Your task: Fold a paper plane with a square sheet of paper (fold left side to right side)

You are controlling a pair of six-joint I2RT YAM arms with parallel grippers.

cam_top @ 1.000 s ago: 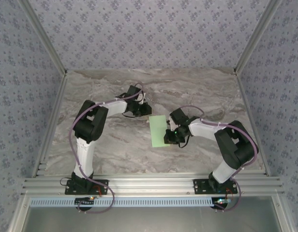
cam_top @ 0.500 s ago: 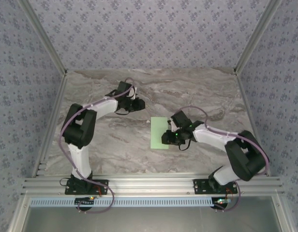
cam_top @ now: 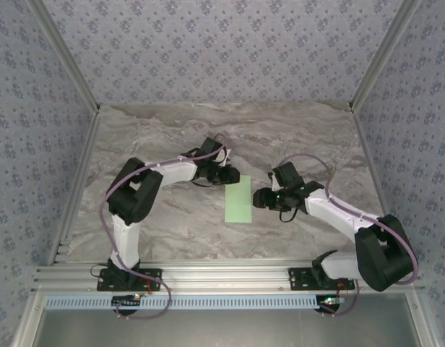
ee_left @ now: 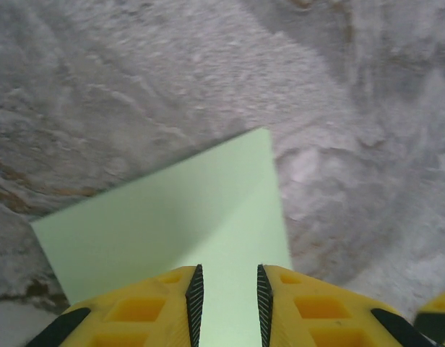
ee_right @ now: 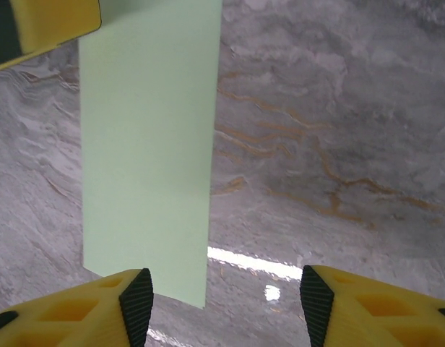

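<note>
The pale green sheet of paper [cam_top: 238, 200] lies flat on the marble table [cam_top: 157, 217] as a narrow upright rectangle. My left gripper [cam_top: 231, 177] is over its far left corner. In the left wrist view the paper [ee_left: 172, 217] runs under that gripper [ee_left: 227, 278], whose pads stand a narrow gap apart with nothing pinched. My right gripper [cam_top: 259, 199] sits just right of the paper's right edge, open wide. In the right wrist view the paper [ee_right: 147, 144] lies ahead and left of the right gripper [ee_right: 226, 303], its near corner between the jaws, untouched.
Patterned walls and metal frame rails [cam_top: 78, 195] close in the table on three sides. A yellow finger of the left gripper [ee_right: 49, 29] shows at the paper's far corner in the right wrist view. Bare marble lies left, right and behind the paper.
The right gripper has opened and drawn back right, off the paper. The left gripper swung away left, then came back onto the paper's far left corner, jaws slightly wider.
</note>
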